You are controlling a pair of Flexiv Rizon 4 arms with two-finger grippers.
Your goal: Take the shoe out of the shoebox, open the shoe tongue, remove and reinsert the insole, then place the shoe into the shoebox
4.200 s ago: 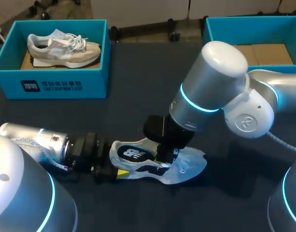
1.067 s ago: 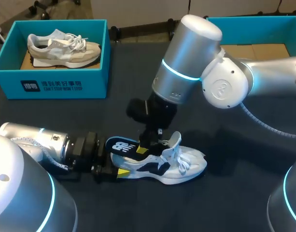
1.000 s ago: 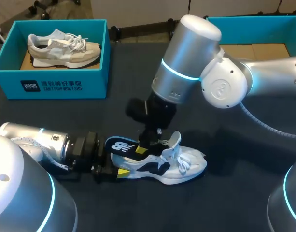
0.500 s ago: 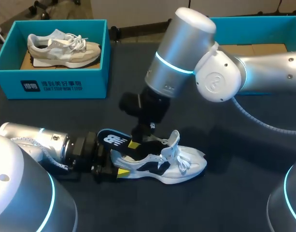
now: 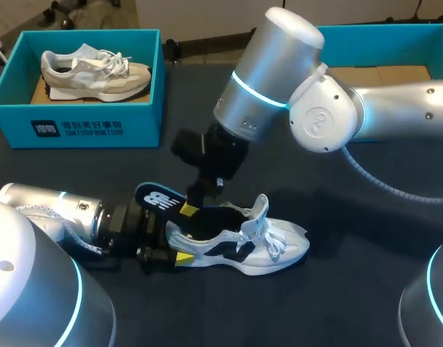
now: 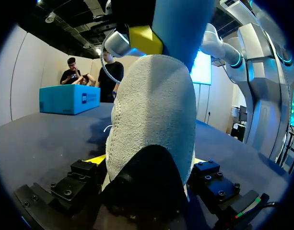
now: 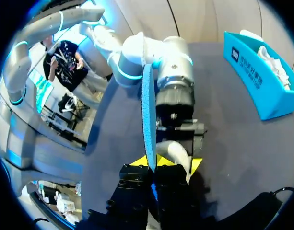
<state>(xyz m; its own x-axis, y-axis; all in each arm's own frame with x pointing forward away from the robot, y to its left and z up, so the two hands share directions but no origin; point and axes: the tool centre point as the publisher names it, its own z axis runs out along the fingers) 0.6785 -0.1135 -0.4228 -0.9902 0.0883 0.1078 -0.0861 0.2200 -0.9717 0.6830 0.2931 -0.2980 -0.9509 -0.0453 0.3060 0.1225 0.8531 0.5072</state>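
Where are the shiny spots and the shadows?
Head view: the right arm gleams on top, and the shoe throws a dim shadow on the table. Left wrist view: a shadow lies on the table beside the shoe's heel.

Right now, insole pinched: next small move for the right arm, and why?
Probably raise the right gripper a little, up and away from the shoe. It is shut on the insole, which tilts up over the heel, but the insole's front end is hidden at the shoe's opening and may not be clear. The left gripper clamps the heel, so the shoe should hold.
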